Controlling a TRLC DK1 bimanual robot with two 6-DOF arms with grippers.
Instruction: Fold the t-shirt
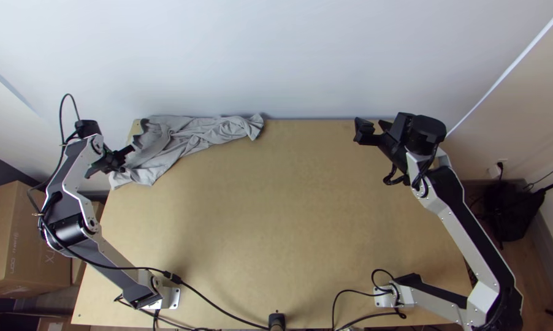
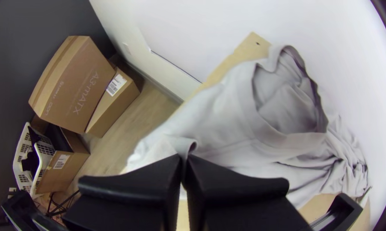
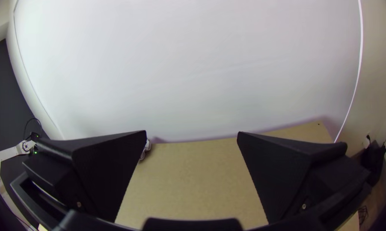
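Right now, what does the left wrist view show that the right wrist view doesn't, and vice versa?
Left wrist view: the collar and main spread of the t-shirt, jaws of the left gripper shut on a fold of it, and cardboard boxes on the floor.

Right wrist view: the right gripper with jaws wide apart and nothing between them, the white links of the left arm, and a black bag past the table.

Both: table, white wall, some of the t-shirt, just a small end of it in the right wrist view.

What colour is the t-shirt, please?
The t-shirt is grey, clearest in the left wrist view.
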